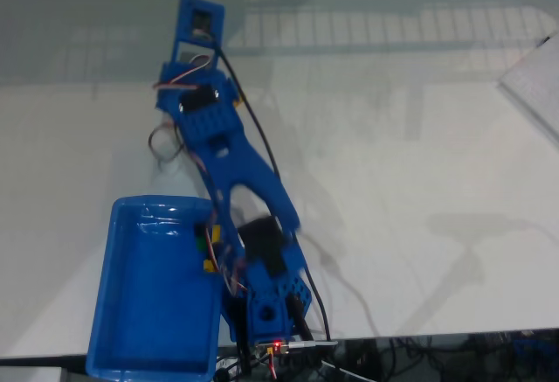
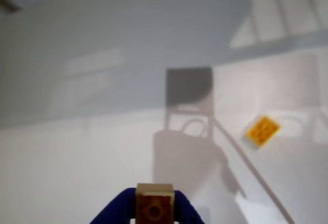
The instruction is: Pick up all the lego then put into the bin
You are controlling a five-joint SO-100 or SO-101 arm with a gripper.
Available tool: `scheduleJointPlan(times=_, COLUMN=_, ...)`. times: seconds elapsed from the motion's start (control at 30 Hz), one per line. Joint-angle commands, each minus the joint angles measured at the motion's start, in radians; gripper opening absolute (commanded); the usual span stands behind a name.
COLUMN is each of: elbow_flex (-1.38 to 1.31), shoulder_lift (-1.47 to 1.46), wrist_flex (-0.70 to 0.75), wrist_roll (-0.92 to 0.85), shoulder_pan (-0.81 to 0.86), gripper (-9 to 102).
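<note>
At the bottom of my wrist view, the tool (image 2: 155, 208) is closed on the tan brick (image 2: 154, 203), its blue fingers (image 2: 115, 211) pressing both sides. Beyond it, the yellow brick (image 2: 262, 130) lies loose on the white counter (image 2: 77, 147), well apart to the right. From my fixed view, the blue bin (image 1: 153, 312) sits beside the arm's base (image 1: 271, 312), near the counter's front edge.

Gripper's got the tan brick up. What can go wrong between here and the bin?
1. In the wrist view the tan brick sits at the very tips of the gripper, so the hold looks shallow and a swing could shake it loose.
2. The bin lies close beside the arm's base in the fixed view, so the arm must fold back tightly and could clip the rim.
3. The yellow brick remains on the table and needs another trip.
</note>
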Motion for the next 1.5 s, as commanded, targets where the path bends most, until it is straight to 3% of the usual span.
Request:
scheduleJointPlan(times=0.0, elbow_flex=-0.008, shoulder_lift=0.206, wrist_flex=0.138, wrist_roll=-0.009, shoulder_pan=-0.118, gripper=0)
scheduleJointPlan(times=0.37, elbow_flex=-0.006, shoulder_lift=0.528, wrist_flex=0.647, wrist_roll=-0.041, shoulder_pan=-0.741, gripper=0)
scheduleJointPlan(times=0.57, elbow_flex=-0.005, shoulder_lift=0.546, wrist_flex=0.785, wrist_roll=-0.006, shoulder_pan=-1.000, gripper=0)
scheduleJointPlan(times=0.7, elbow_flex=0.023, shoulder_lift=0.532, wrist_flex=0.815, wrist_roll=0.005, shoulder_pan=-1.074, gripper=2)
scheduleJointPlan(times=0.83, elbow_flex=0.055, shoulder_lift=0.508, wrist_flex=0.822, wrist_roll=0.006, shoulder_pan=-1.083, gripper=13)
scheduleJointPlan(times=1.2, elbow_flex=0.054, shoulder_lift=0.502, wrist_flex=0.848, wrist_roll=-0.023, shoulder_pan=-1.014, gripper=19)
scheduleJointPlan(times=1.33, elbow_flex=0.044, shoulder_lift=0.485, wrist_flex=0.824, wrist_roll=-0.106, shoulder_pan=-0.804, gripper=19)
scheduleJointPlan(times=1.47, elbow_flex=0.061, shoulder_lift=0.430, wrist_flex=0.667, wrist_roll=-0.189, shoulder_pan=-0.422, gripper=19)
